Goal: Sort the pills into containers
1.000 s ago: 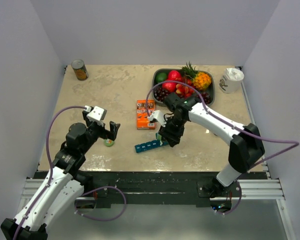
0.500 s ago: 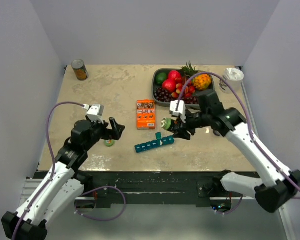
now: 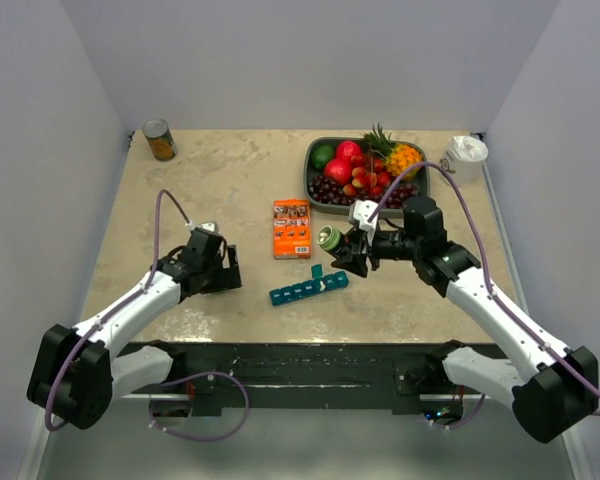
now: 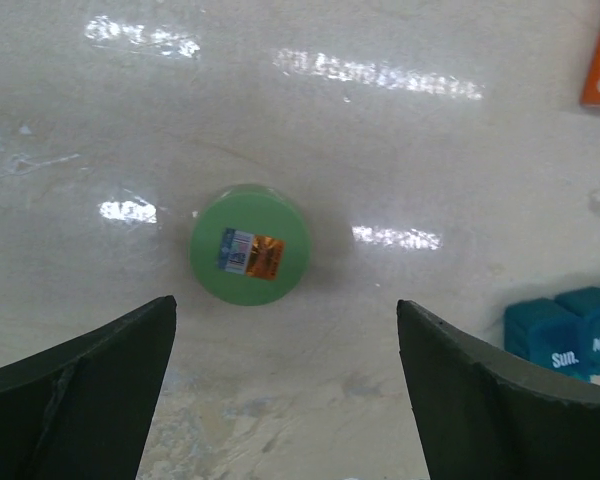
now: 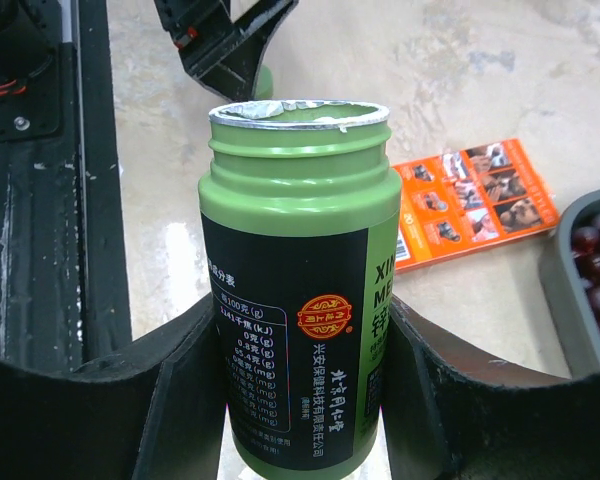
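Overhead: I hold the open green plastic bottle (image 3: pixel 332 239) tipped beside the teal-blue plastic pill organiser strip (image 3: pixel 308 287), its mouth toward the left. Left wrist: left fingers (image 4: pixel 90 370) spread over the round green cap (image 4: pixel 250 245). Right wrist: right fingers (image 5: pixel 170 400) pinch the bottle; mis-aimed, pills could scatter.

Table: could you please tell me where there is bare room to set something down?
Bare: the broad stretch between tin can and fruit tray, and the left side behind the left tool. Crowded: the middle, around orange box, pill organiser and the right tool holding the green bottle.
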Available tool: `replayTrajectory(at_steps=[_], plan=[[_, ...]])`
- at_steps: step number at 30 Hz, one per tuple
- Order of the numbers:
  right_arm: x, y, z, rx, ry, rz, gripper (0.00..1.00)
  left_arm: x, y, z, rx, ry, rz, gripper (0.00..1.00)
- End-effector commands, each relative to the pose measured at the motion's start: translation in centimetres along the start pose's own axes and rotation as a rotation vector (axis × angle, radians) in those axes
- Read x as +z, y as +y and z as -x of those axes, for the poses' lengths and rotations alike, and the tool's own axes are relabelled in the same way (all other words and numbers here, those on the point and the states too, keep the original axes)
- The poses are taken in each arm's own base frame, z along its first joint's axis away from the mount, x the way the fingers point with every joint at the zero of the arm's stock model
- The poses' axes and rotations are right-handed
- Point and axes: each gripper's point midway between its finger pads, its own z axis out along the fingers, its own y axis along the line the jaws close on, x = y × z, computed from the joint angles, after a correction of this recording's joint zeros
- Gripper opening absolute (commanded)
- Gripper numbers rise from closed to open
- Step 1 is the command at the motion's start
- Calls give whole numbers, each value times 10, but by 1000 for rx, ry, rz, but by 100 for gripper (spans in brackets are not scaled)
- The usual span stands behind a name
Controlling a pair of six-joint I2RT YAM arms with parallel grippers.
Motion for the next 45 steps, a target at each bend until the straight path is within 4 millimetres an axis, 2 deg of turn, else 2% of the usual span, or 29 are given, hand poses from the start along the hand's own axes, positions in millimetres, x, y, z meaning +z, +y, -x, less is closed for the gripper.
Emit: replayTrajectory(at_steps=[1, 3, 8, 11, 14, 16, 17, 21, 22, 23, 24, 25, 26, 27, 28, 29, 30, 31, 32, 33, 34, 35, 37, 38, 40, 41, 42, 44, 45], plan=[[-14, -4, 39, -128, -144, -56, 0, 4, 15, 19, -29, -61, 114, 95], [-15, 2, 33, -114, -156, -39, 0, 13, 14, 17, -10, -44, 121, 93], [-20, -1, 41, -112, -219, -60, 0, 27, 10, 21, 24, -43, 112, 87], [-20, 1, 38, -99, -212, -57, 0, 35, 9, 22, 40, -31, 123, 75], [-21, 4, 32, -96, -201, -54, 0, 39, 10, 20, 42, -15, 136, 72], [-22, 6, 29, -91, -196, -50, 0, 39, 13, 18, 42, -6, 148, 63], [-22, 6, 27, -88, -193, -51, 0, 39, 16, 18, 44, -9, 161, 62], [-24, 11, 24, -105, -180, -35, 0, 34, 13, 25, 78, -26, 149, 37], [-25, 15, 15, -90, -153, -12, 0, 32, 9, 28, 91, -34, 127, 22], [-27, 25, 17, -105, -152, 40, 0, 29, -1, 29, 102, -32, 67, 16], [-29, 27, 13, -176, -134, 57, 0, 20, -13, 41, 127, -77, 1, 12], [-32, 31, 4, -151, -101, 66, 0, 12, -25, 46, 144, -97, -66, 6], [-35, 30, 4, -158, -95, 58, 0, 0, -53, 44, 165, -87, -227, 4], [-37, 29, 1, -188, -83, 54, 0, -23, -78, 62, 172, -173, -363, 1], [-40, 29, -4, -180, -64, 51, 0, -38, -97, 68, 176, -201, -474, 0], [-41, 29, -5, -188, -62, 44, 0, -68, -132, 73, 204, -225, -686, 0], [-42, 28, -6, -188, -58, 42, 0, -89, -149, 77, 168, -229, -788, 0], [-42, 28, -7, -180, -54, 41, 0, -113, -171, 68, 195, -201, -928, 0], [-42, 28, -7, -170, -53, 44, 0, -136, -192, 81, 206, -275, -1039, 0], [-42, 27, -8, -161, -49, 39, 0, -149, -204, 78, 157, -244, -1108, 0], [-42, 27, -9, -153, -41, 35, 0, -163, -220, 66, 172, -214, -1189, 0], [-42, 25, -9, -141, -33, 29, 0, -177, -231, 71, 174, -251, -1256, 0], [-44, 21, -14, -117, 5, 4, 0, -187, -248, 58, 148, -197, -1325, 0], [-46, 18, -12, -134, 18, -6, 0, -195, -255, 60, 147, -222, -1364, 0], [-47, 15, -23, -84, 86, -13, 0, -196, -267, 54, 124, -198, -1384, 0], [-49, 11, -17, -89, 96, -21, 0, -197, -272, 55, 122, -203, -1396, 0], [-48, 13, -26, -43, 138, 0, 0, -197, -275, 54, 107, -194, -1404, 0], [-50, 9, -22, -41, 161, 2, 0, -199, -282, 54, 99, -196, -1431, 0], [-49, 12, -30, -6, 196, 26, 0, -199, -283, 53, 92, -189, -1431, 0]])
